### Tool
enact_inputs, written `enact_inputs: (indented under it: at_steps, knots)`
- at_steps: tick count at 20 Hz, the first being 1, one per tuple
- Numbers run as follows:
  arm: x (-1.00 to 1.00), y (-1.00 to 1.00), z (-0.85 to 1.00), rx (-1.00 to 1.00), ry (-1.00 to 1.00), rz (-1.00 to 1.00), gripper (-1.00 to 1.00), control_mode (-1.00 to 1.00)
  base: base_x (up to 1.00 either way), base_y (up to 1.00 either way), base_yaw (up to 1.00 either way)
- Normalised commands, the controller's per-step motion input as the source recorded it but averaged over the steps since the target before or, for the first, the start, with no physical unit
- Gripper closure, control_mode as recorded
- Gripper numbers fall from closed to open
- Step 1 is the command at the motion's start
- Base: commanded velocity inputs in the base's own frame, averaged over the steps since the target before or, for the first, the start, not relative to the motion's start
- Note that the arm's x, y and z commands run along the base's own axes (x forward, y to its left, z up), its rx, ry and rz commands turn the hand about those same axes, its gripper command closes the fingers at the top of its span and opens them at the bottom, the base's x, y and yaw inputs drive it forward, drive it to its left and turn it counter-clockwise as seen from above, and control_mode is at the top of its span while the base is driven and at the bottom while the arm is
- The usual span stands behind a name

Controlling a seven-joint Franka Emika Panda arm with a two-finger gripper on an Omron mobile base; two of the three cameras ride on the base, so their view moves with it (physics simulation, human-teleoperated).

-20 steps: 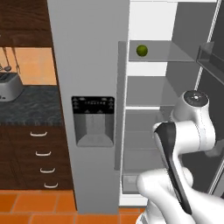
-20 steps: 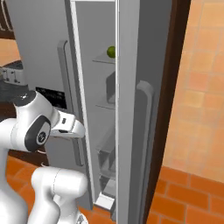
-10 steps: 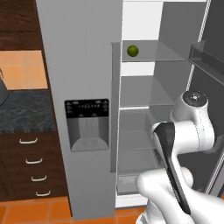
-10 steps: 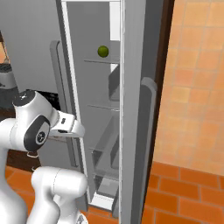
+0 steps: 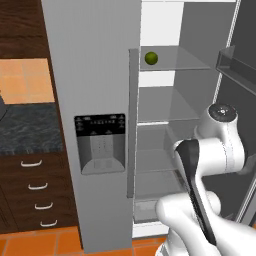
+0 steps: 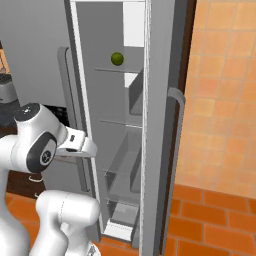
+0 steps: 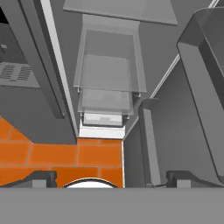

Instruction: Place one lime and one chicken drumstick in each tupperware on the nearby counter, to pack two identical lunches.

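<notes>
The whole picture has been shifted in both base views over the last second: the fridge is seen larger and more square-on, and the dark stone table has been pushed toward the left edge of the left base view. This is read as the base having driven closer to the open fridge, not as any object having moved. For the task it is judged that the fetching stage is only beginning, with nothing packed yet.

One lime is seen on the upper glass shelf, at upper centre of the left base view and near the top centre of the right base view. Being round, it has no long axis or pointing direction that can be told. No chicken drumstick can be made out on the shelves in view.

The hand is held with its fingers spread wide and empty, aimed down toward the lower fridge drawers and the orange floor tiles, well below the lime.
</notes>
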Motion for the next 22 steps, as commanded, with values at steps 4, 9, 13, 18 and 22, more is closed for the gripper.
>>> enact_inputs:
  at_steps: [4,9,13,18,22]
  knots:
    - [0.24,0.0,0.07,0.0,-0.13,0.0,-1.0,-1.0,0.0,0.0,0.0]
    - [0.69,0.03,0.45,0.0,-0.37,0.02,-1.0,-1.0,0.0,0.0,0.0]
    - [0.74,0.03,0.84,0.02,-0.26,0.07,-1.0,-1.0,0.0,0.0,0.0]
    - [0.07,0.0,1.0,0.0,-0.19,0.12,-1.0,-1.0,0.0,0.0,0.0]
    - [0.01,0.0,0.73,0.0,-0.08,0.08,-1.0,-1.0,0.0,0.0,0.0]
